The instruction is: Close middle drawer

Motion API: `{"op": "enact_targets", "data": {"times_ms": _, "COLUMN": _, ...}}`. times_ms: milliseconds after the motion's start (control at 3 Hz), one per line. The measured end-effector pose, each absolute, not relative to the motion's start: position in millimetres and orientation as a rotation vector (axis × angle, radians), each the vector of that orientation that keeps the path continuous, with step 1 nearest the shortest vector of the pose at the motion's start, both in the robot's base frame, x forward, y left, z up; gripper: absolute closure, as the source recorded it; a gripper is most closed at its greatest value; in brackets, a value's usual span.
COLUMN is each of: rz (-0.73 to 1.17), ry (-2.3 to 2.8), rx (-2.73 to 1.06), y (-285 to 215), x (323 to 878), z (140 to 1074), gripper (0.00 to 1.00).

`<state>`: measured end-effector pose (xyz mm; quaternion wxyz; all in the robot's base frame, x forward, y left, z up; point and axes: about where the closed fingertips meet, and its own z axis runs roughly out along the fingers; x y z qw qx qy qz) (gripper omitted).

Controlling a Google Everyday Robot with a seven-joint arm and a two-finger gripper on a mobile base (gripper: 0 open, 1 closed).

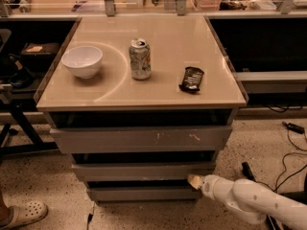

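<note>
The middle drawer (139, 171) is the plain grey front below the scratched top front (141, 139) and above the narrowest bottom front (141, 193). It stands slightly out, with a dark gap above it. My gripper (193, 180) comes in on a white arm (249, 202) from the lower right. Its tip touches the lower right edge of the middle drawer's front.
On the cabinet top (158, 92) stand a white bowl (82, 61), a soda can (140, 59) and a dark snack bar (192, 78). Cables (288, 166) lie on the floor at right. A white shoe (21, 213) is at lower left.
</note>
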<state>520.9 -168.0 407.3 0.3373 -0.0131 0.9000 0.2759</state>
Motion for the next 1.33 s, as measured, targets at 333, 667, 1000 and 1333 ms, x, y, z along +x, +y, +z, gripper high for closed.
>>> {"op": "enact_targets", "data": {"times_ms": 333, "rz": 0.758, "ry": 2.45, "rx": 0.061, "y": -198.8, "x": 455.3, "z": 422.9, "gripper": 1.0}}
{"op": "enact_targets", "data": {"times_ms": 667, "rz": 0.774, "ry": 2.573, "rx": 0.159, "y": -219.6, "x": 365.6, "z": 443.3, "gripper": 1.0}}
{"op": "enact_targets", "data": {"times_ms": 1000, "rz": 0.774, "ry": 2.693, "rx": 0.203, "y": -230.5, "x": 286.5, "z": 465.6, "gripper": 1.0}}
{"op": "enact_targets", "data": {"times_ms": 1333, "rz": 0.768, "ry": 2.701, "rx": 0.187, "y": -229.8, "x": 280.4, "z": 472.5, "gripper": 0.81}}
